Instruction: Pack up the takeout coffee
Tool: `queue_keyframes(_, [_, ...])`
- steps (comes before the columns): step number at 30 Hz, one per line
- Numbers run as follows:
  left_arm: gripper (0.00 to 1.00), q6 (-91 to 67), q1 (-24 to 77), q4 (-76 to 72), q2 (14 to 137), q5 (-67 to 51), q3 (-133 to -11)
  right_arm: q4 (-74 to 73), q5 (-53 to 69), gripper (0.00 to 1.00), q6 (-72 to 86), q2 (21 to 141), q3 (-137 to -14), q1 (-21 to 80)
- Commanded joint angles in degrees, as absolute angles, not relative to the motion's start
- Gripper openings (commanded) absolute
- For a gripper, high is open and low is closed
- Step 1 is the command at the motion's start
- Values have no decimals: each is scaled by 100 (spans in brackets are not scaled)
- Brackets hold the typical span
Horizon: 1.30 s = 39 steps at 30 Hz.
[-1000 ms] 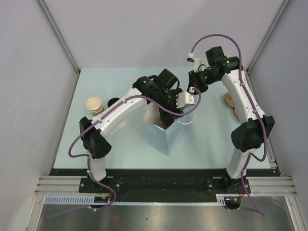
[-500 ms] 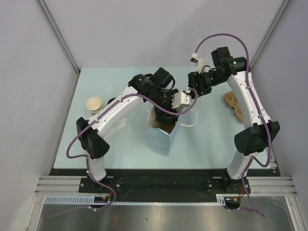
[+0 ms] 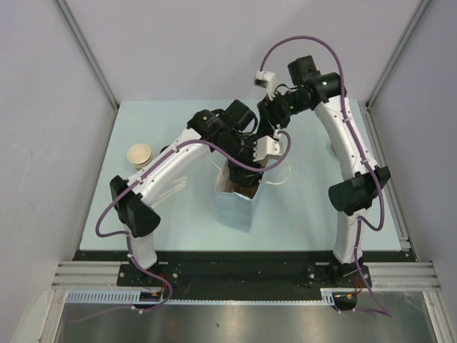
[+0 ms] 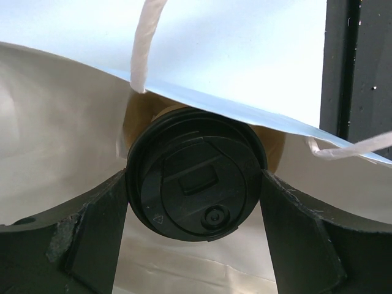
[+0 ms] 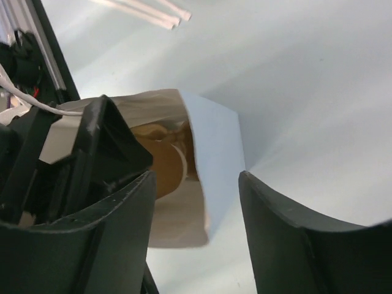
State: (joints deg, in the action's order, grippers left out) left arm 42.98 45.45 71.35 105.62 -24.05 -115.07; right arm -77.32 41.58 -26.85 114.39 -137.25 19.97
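The left end effector clamped the coffee cup from both sides. The cup sat at centre frame in the left wrist view, inside the open mouth of the white paper bag standing mid-frame on the table. The right end effector stood wide open by the bag's rim, holding nothing.

brown coffee cup w/ blk lid, white bag, pale-blue table, purple cables
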Motion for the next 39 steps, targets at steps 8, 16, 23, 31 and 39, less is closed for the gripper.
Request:
queue_keyframes(8, [33,4114,4526,7198,10187,-2549,-11303,-8112,3692,4,-2874,11488,-13562,2145])
queue_keyframes(16, [33,3894,4228,7260,10020,-2452,-11188,-8051,3595,0,-2523,10785,-12649,1793])
queue_keyframes(23, [33,3955,4157,7356,10090,-2435,-11338,-8041,3761,0,-2531,10485,-12382,1854])
queue_keyframes(31, [33,3859,4069,7075,10168,-2136,-11416,-8534,3867,0,-2171,10248,-12078,2056])
queue_keyframes(39, [33,3990,4061,7128,10125,-2425,-11426,-8675,4439,0,-1890,10009,-12056,2101])
